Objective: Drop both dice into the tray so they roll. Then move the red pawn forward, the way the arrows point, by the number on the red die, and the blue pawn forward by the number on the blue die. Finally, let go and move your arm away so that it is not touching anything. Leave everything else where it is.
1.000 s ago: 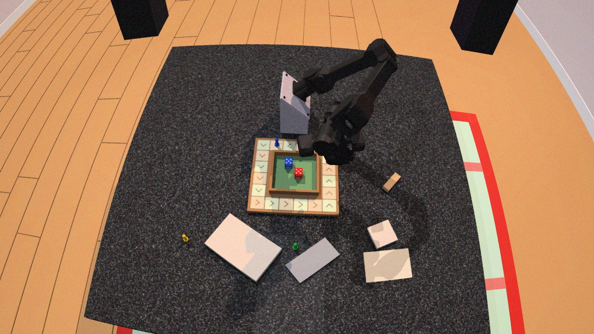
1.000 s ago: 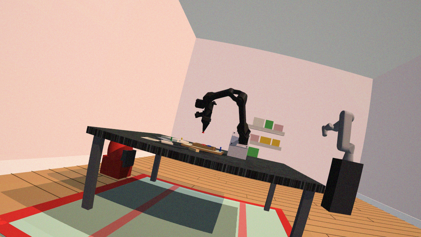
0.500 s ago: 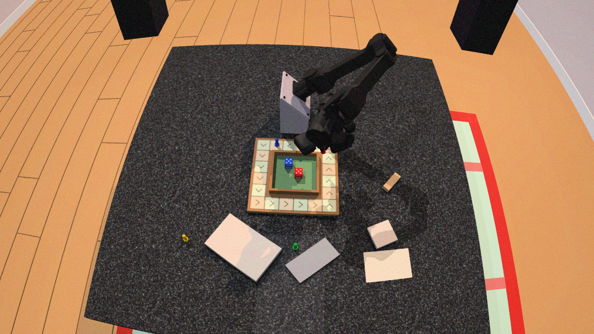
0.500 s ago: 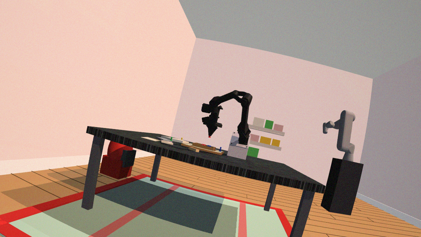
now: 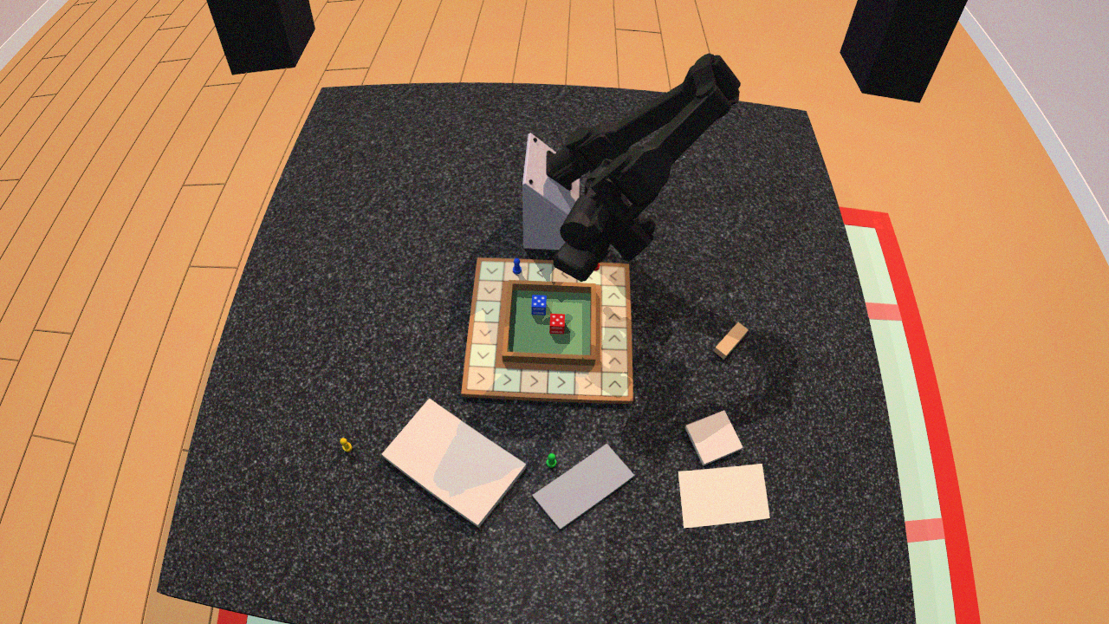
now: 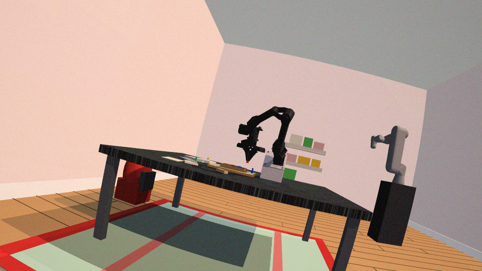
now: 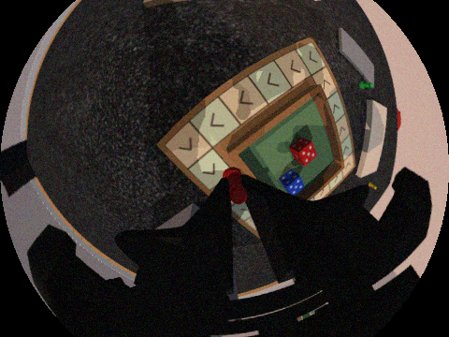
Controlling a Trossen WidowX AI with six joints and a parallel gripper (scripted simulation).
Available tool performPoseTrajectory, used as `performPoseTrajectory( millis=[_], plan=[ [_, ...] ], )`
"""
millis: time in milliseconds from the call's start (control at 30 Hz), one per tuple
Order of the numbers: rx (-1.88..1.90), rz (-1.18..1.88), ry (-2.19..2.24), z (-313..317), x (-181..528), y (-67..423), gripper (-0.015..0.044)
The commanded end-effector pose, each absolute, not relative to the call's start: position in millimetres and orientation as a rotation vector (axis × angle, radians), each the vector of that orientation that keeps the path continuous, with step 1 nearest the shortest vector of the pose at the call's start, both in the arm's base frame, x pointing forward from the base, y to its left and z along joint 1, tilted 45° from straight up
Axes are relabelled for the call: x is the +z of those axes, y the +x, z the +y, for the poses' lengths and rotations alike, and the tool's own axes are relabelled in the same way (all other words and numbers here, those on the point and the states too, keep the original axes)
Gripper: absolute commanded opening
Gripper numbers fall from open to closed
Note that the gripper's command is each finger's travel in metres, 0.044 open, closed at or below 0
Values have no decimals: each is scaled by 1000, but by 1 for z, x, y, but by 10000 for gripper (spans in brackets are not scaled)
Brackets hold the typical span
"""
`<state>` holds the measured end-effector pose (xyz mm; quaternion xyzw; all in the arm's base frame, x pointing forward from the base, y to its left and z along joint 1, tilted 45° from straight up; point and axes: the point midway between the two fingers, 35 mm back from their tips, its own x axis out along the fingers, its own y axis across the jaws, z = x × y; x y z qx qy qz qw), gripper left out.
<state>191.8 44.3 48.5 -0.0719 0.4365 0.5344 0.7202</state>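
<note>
Landmark: green pawn [image 5: 551, 460] on dark table [image 5: 310, 348].

- Big pale card [image 5: 453, 460] just left of it; grey card [image 5: 583, 485] just right, slightly nearer cam.
- Yellow pawn [image 5: 346, 445] well left, past big card.
- Two pale cards further right: small [image 5: 713, 437], larger [image 5: 723, 496] below.
- Wood block [image 5: 730, 341] far right, up-frame.

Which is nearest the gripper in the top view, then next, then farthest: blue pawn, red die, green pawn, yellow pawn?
The gripper is shut on the red pawn, over the board's far edge.
1. Blue pawn, on the same far edge, beside it.
2. Red die, in the tray.
3. Green pawn, off the board, on the near side.
4. Yellow pawn, near-left on the table.
</note>
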Motion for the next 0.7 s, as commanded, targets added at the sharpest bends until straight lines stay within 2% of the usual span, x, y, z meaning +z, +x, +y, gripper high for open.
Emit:
performPoseTrajectory(
  millis=[0,667],
  plan=[
    [1242,888,-269,48,40,175,0],
    [1285,831,-347,65,19,164,0]
  ],
)
